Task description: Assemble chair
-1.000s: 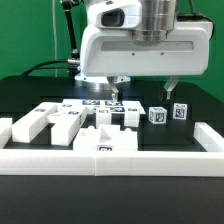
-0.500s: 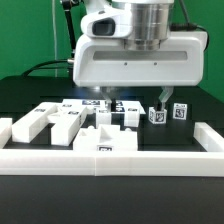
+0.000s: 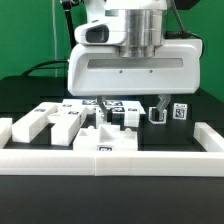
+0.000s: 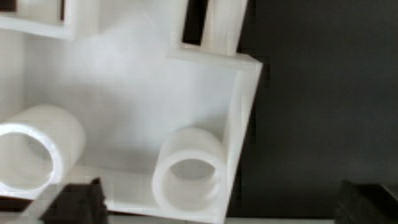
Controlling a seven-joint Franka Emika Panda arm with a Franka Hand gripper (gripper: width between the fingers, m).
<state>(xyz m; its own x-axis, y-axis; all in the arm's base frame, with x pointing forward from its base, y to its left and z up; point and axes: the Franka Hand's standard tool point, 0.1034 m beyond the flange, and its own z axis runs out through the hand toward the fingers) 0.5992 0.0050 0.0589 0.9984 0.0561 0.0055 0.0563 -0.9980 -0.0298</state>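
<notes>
We're low over the chair parts (image 3: 100, 135) now, all loose on the black table (image 3: 25, 92) behind the long white rail (image 3: 110, 160). Nothing's joined yet, far as we can see. Gripper (image 3: 130, 110) hangs w/ jaws wide apart, nothing held. Why so wide? Our read: it needs room to straddle a piece before closing.

Wrist view backs that up. A white slab (image 4: 160, 110) w/ two round sockets (image 4: 192, 170) fills the pic, and the dark fingertips (image 4: 75, 203) sit at opposite corners, one over the slab, the other over bare table beside its edge. No contact we can make out.

Leg pieces (image 3: 35, 122) lie on the exterior view's left, near the rail. A tagged cube (image 3: 180, 112) stands on the exterior view's right, apart from the rest. A 2nd cube (image 3: 155, 117) sits well behind one finger, not touching it.

Vs. a sec ago: the arm's come down and slid toward the exterior view's left, so its body looks bigger and hides more of the far table. Fingers were above the parts; now they're lower, but still above them. Parts themselves: no shift we can spot.
</notes>
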